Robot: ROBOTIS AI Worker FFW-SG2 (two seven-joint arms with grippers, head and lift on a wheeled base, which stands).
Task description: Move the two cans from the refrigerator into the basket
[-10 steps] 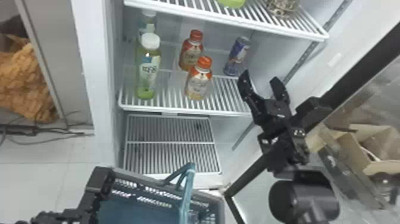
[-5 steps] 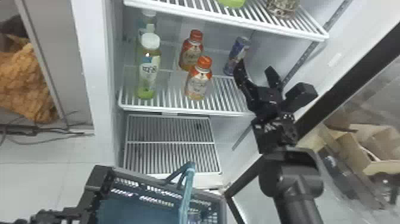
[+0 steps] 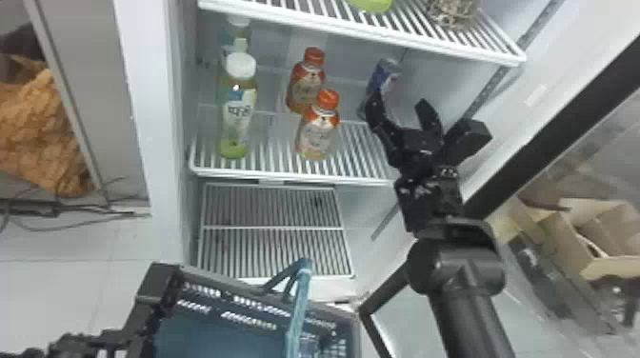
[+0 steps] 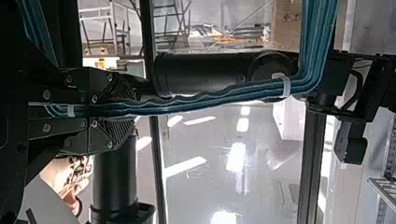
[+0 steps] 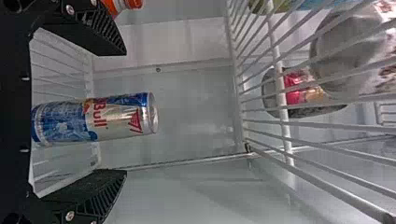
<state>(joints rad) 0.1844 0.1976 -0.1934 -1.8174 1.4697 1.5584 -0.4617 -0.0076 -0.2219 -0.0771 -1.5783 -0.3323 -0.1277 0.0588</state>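
Can (image 5: 116, 116) at the far right of the shelf (image 3: 352, 181) is best approached level by the right gripper (image 3: 397, 100), fingers apart, and closed upon only once its body is centred between them, lest it be tipped.

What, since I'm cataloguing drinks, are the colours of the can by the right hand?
The can is blue and silver with red lettering, clearest in the right wrist view.

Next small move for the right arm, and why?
I'd probably ease the right gripper forward, jaws open: the can stands upright on the shelf, appearing between the jaws in the right wrist view, while the head view suggests it is farther back.
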